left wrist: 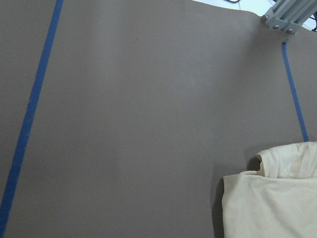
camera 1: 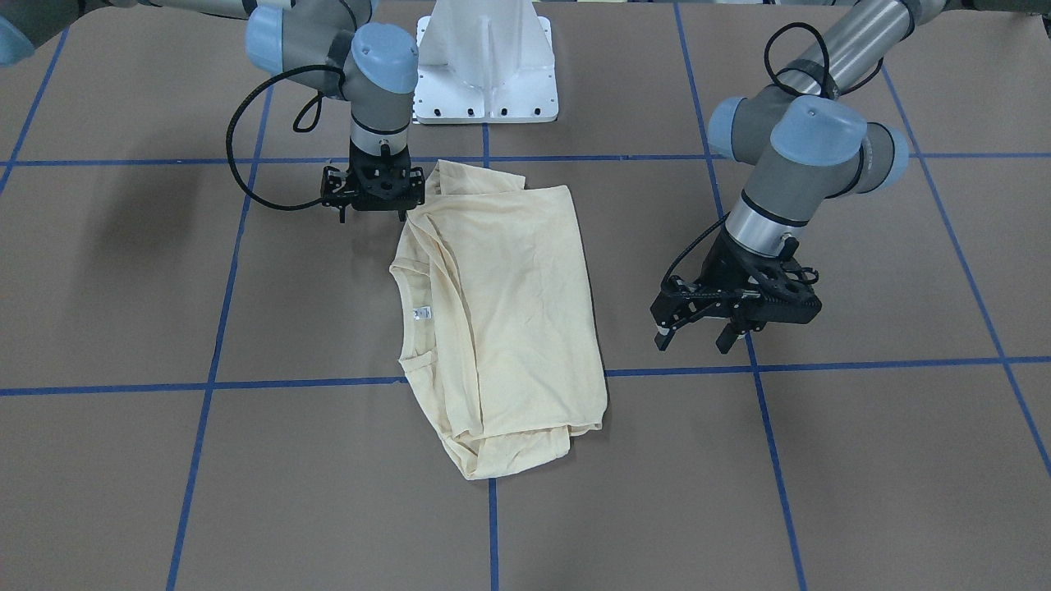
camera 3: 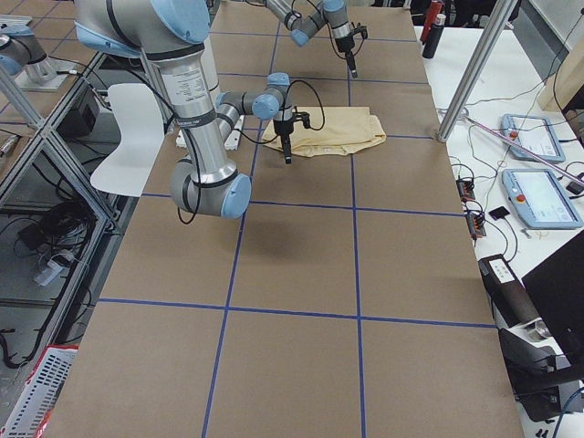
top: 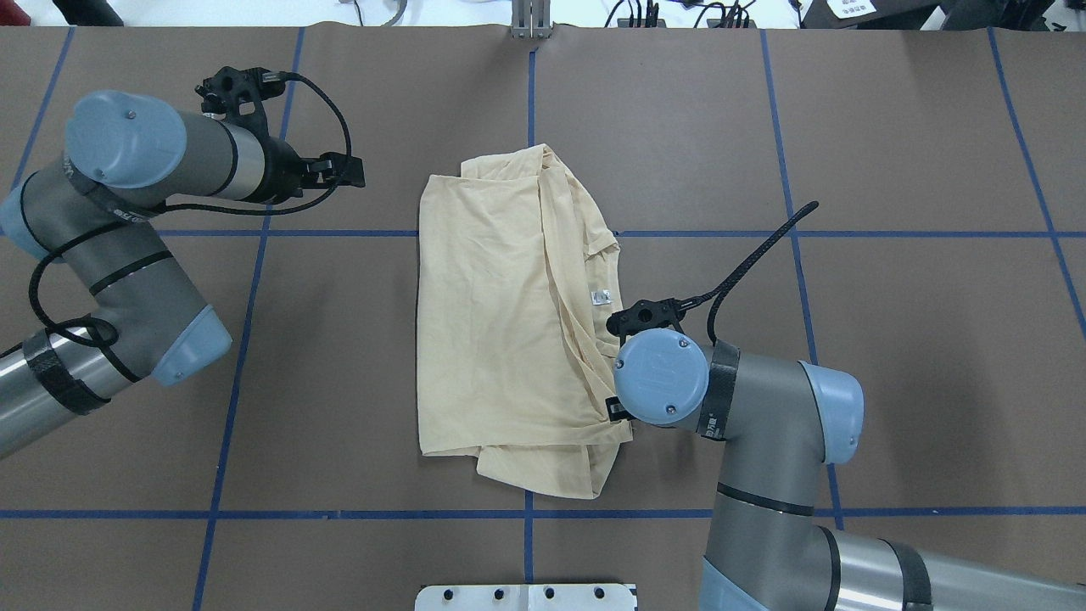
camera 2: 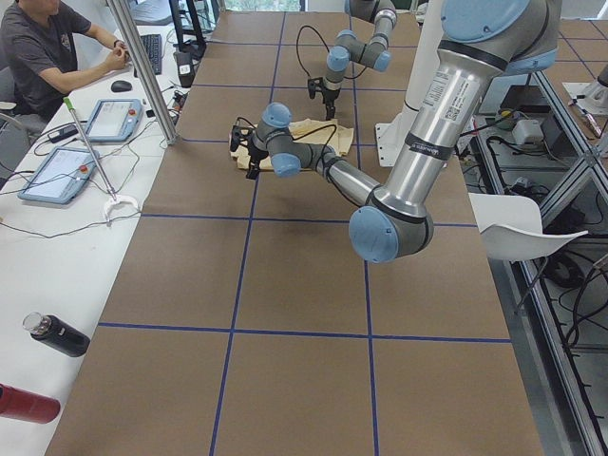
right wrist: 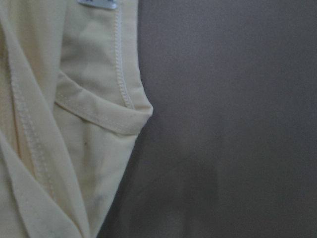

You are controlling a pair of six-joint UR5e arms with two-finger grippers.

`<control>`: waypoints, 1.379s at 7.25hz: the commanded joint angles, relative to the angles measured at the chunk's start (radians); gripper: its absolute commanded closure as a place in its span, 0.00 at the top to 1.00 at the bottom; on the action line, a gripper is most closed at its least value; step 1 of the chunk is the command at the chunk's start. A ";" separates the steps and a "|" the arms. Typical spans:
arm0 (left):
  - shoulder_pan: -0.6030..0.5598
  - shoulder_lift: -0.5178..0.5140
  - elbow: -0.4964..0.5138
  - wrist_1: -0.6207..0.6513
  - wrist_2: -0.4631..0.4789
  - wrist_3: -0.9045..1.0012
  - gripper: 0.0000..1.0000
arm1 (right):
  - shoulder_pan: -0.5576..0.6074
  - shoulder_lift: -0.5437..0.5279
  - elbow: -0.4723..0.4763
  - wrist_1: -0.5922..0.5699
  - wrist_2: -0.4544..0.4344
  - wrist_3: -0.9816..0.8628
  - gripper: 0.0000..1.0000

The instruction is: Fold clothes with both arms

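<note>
Clock: read from the overhead view, 12 pointing away from the robot.
Tabletop (top: 891, 339): brown, crossed by blue tape (top: 254, 232) in a grid of large squares.
Left arm (top: 127, 280): grey with light-blue caps. It comes in at 9 o'clock and bends toward the middle, with a black cable looped along it.
Right arm (top: 764, 424): it comes in from 5 o'clock, and its wrist cap stands over the shirt's 4 o'clock edge.
Shirt (top: 492, 339): pale cream-yellow, lying flat in the middle of the tabletop. It is folded into a long block running 12 to 6, with the sleeves tucked inside. A tape line passes under its 12 o'clock end. The neck opening faces 3 o'clock. Loose folds stick out at the 12 and 6 o'clock ends.
Pedestal (camera 1: 484, 74): white metal, at 6 o'clock of the shirt and apart from it.
Left tool (camera 1: 692, 343): black, with its fingers spread wide and nothing between them. It is over bare tabletop at 10 o'clock of the shirt, well apart from it.
Right tool (camera 1: 374, 212): black and pointing down, with its fingers apart. It is at the shirt's 4 o'clock corner, just beside the shoulder fold. The pictures do not show whether a finger touches the cloth.
Label (top: 600, 296): small and white, inside the neckband at the 3 o'clock edge.
</note>
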 commanded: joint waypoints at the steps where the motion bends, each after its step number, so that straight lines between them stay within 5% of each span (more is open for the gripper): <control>1: 0.000 0.000 -0.001 0.000 0.000 0.000 1.00 | 0.036 0.036 0.004 0.050 -0.022 -0.105 1.00; 3: 0.000 0.000 0.001 -0.001 0.000 0.002 1.00 | 0.074 0.047 -0.019 0.188 -0.025 -0.113 1.00; 5: 0.000 0.000 0.001 0.000 0.000 0.003 1.00 | 0.076 0.160 -0.190 0.344 -0.108 -0.118 0.99; 8: 0.000 0.000 0.005 -0.001 0.000 0.002 1.00 | 0.081 0.216 -0.263 0.351 -0.168 -0.204 0.77; 10: 0.002 0.000 0.028 -0.015 0.000 0.002 1.00 | 0.081 0.234 -0.318 0.351 -0.189 -0.233 0.73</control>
